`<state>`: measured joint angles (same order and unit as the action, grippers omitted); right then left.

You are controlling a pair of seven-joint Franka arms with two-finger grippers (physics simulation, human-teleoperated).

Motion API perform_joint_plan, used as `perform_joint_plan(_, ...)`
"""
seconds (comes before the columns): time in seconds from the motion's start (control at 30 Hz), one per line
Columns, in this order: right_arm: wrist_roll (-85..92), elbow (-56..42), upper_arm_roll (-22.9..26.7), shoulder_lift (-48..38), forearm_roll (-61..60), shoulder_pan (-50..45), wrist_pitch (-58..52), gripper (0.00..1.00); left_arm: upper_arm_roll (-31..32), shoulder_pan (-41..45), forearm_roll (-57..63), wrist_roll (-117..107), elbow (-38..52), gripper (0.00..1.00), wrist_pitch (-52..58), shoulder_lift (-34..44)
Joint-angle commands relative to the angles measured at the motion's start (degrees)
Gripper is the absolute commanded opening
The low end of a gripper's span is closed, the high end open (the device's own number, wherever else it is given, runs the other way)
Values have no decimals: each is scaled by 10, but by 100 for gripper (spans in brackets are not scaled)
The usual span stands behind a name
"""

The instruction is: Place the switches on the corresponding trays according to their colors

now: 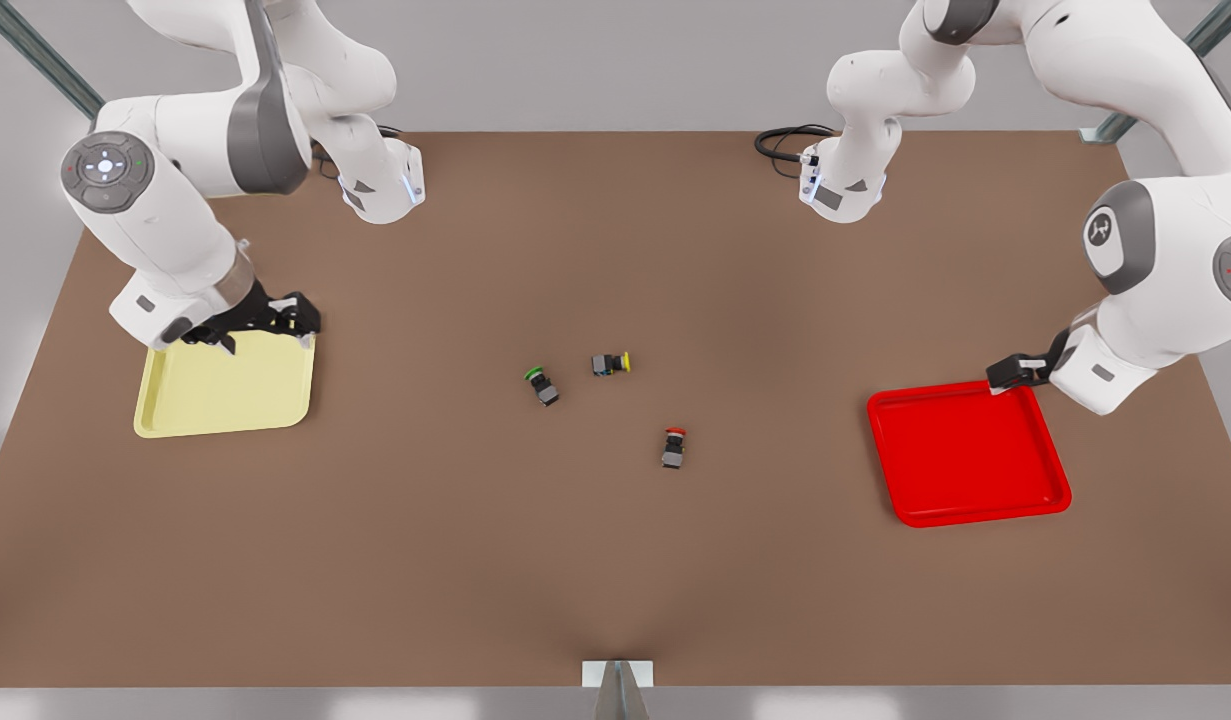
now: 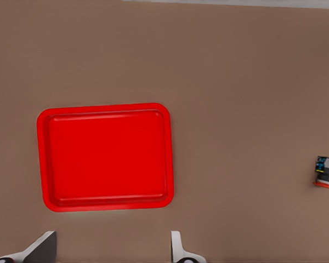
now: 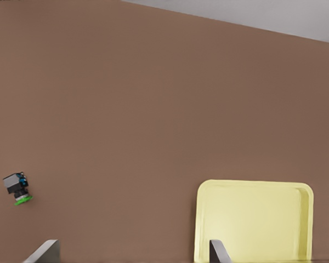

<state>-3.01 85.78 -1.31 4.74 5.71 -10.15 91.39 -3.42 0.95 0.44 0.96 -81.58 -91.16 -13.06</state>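
Note:
Near the table's middle lie the yellow-capped switch (image 1: pixel 611 363) and the red-capped switch (image 1: pixel 673 447) (image 2: pixel 324 172), both on their sides. The pale yellow tray (image 1: pixel 225 395) (image 3: pixel 252 219) sits at the front view's left, and my right gripper (image 1: pixel 265 328) (image 3: pixel 131 253) hangs open over its far edge. The red tray (image 1: pixel 965 455) (image 2: pixel 107 156) sits at the front view's right. My left gripper (image 1: pixel 1010 372) (image 2: pixel 109 249) hovers open above its far corner. Both trays hold nothing, and nothing is between either gripper's fingers.
A green-capped switch (image 1: pixel 542 385) (image 3: pixel 17 189) lies just to the front view's left of the yellow-capped one. The brown table (image 1: pixel 615 560) has wide bare room around the switches and along its front. A black cable (image 1: pixel 785 140) loops at the far edge.

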Motion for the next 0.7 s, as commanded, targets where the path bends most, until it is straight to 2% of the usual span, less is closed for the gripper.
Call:
perform_joint_plan(0.0, 1, 0, 0, 0, 0, -5, 0, 100, 0, -1, -2, 5, 1, 100, 1, 1)
perform_joint_plan(0.13, 5, 10, -6, 10, -3, -7, -2, 100, 1, 0, -1, 2, -3, 100, 4, -1)
perform_joint_plan(0.23, 6, 9, -20, 35, -5, -20, -14, 100, 1, 34, -2, -3, -2, 100, 17, -43)
perform_joint_plan(0.3, 104, 3, -86, 76, -6, -30, -40, 100, 5, 78, -5, -7, 4, 100, 13, -85)
perform_joint_plan(0.37, 125, 4, -175, 101, -6, -30, -40, 100, 5, 135, -24, -71, 5, 100, 6, -128)
perform_joint_plan(0.43, 126, 3, -214, 126, -6, -31, -35, 100, 4, 177, -22, -119, 12, 100, -41, -164)
perform_joint_plan(0.53, 149, -17, -219, 178, -3, -65, -10, 100, 4, 216, -19, -177, 27, 100, -99, -200)
perform_joint_plan(0.67, 271, -18, -219, 223, 4, -119, 75, 100, 1, 266, -16, -283, 92, 100, -106, -253)
